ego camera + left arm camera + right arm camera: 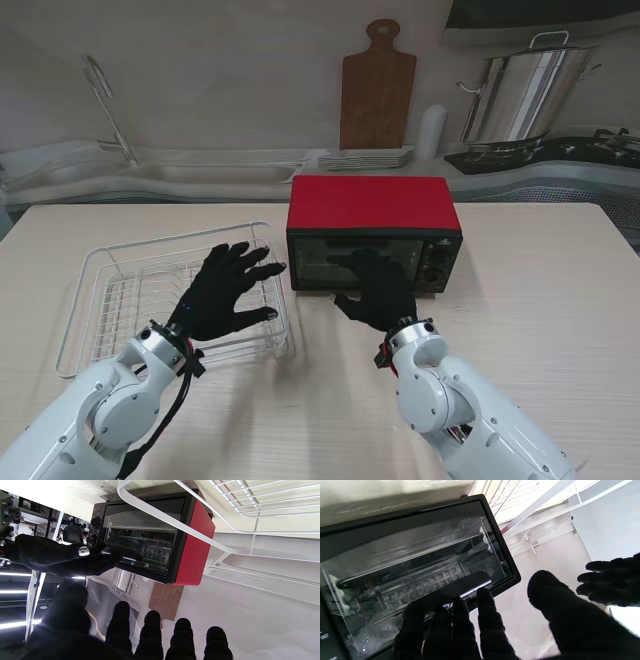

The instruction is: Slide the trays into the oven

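Note the position of the oven (374, 233): it stands on the table (540, 300) directly ahead of the right hand (378, 293), with its long axis running left to right and its glass door (415, 562) facing you. The door appears closed, sitting flush in its frame. The right hand is the nearer of the two; the left hand (225, 290) lies off to the left of the oven, over the white wire rack (110, 300).

Check the right hand. Its fingers (485, 610) extend forward, close together, with the tips at the bar handle (467, 585) along the door's upper edge. The thumb stands well apart from the fingers. The fingers appear to rest on or just over the handle; a closed grasp around it cannot be confirmed. It holds nothing else.

Check the left hand. Its fingers are spread wide and it holds nothing, hovering over the near-right corner of the rack. It does not touch the wires.

No loose tray is visible on the table. Shelves or trays show dimly behind the glass.

Expect the right hand to draw back from the oven, leaving the door closed.
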{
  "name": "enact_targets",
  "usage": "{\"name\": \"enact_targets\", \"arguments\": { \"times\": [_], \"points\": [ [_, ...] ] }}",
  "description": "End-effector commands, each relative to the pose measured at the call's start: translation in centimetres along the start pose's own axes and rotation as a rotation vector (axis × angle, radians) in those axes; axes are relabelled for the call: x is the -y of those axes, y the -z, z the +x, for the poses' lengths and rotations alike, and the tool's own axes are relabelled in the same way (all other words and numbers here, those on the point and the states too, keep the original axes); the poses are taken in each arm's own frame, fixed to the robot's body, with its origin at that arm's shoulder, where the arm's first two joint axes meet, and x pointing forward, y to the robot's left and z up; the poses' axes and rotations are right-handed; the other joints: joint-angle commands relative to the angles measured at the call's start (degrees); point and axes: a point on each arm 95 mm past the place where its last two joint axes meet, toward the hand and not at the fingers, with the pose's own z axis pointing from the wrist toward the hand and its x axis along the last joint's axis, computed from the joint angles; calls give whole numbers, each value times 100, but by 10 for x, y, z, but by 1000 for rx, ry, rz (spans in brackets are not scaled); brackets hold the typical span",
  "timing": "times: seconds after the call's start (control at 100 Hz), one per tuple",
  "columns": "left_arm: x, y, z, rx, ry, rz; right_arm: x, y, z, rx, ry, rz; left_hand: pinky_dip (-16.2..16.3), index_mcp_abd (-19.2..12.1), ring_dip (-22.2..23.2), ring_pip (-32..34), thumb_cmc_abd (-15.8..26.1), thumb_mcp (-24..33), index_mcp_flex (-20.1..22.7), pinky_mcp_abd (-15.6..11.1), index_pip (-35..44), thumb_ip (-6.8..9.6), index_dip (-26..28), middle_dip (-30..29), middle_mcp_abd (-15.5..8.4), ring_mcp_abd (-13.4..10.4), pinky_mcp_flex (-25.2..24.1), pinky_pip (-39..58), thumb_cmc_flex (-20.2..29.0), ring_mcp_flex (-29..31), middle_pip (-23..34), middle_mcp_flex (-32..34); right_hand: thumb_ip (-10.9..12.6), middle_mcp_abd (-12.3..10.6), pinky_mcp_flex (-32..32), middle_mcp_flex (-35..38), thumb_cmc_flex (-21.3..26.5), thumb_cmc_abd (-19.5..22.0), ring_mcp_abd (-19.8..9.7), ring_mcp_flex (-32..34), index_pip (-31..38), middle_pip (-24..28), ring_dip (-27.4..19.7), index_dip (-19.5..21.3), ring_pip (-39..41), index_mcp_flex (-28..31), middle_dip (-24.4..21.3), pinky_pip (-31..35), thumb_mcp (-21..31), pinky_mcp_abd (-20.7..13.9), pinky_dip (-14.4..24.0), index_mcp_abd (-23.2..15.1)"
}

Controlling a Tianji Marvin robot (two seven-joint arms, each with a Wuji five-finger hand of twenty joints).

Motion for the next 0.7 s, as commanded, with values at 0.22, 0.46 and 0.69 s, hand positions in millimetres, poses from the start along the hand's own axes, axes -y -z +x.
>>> {"name": "enact_targets", "arguments": {
  "times": [0.22, 0.46, 0.69],
  "points": [
    [-2, 1, 4, 7, 16, -11, -2, 16, 9, -45, -43, -15, -103, 94, 0, -43, 106, -22, -61, 42, -19, 215, 60, 52, 28, -5, -59, -284, -4, -28, -60, 27, 256, -109, -109, 169, -202, 32, -62, -8, 5, 69, 107, -87, 215, -60, 13, -468, -129, -12, -200, -87],
    [-4, 8, 13, 16, 85, -1, -7, 41, 17, -60, -104, -47, -102, 73, -2, -49, 108, -31, -103, 32, -57, 220, 37, 27, 35, 3, -73, -287, -1, -40, -95, -13, 273, -216, -102, 70, -90, -7, -99, -98, 80, 317, 248, -22, 437, -239, 132, -418, -11, 41, -178, -296],
    [-10, 21, 31, 34, 236, -7, -4, 72, 19, -50, -202, -61, -93, 76, -1, -57, 121, -33, -182, 36, -155, 225, -36, 1, 99, 23, -97, -287, 12, -55, -88, 62, 488, -407, -161, -100, 84, -119, -220, -260, 182, 524, 355, 16, 607, -472, 204, -406, 414, -22, -167, -472]
  ]
}}
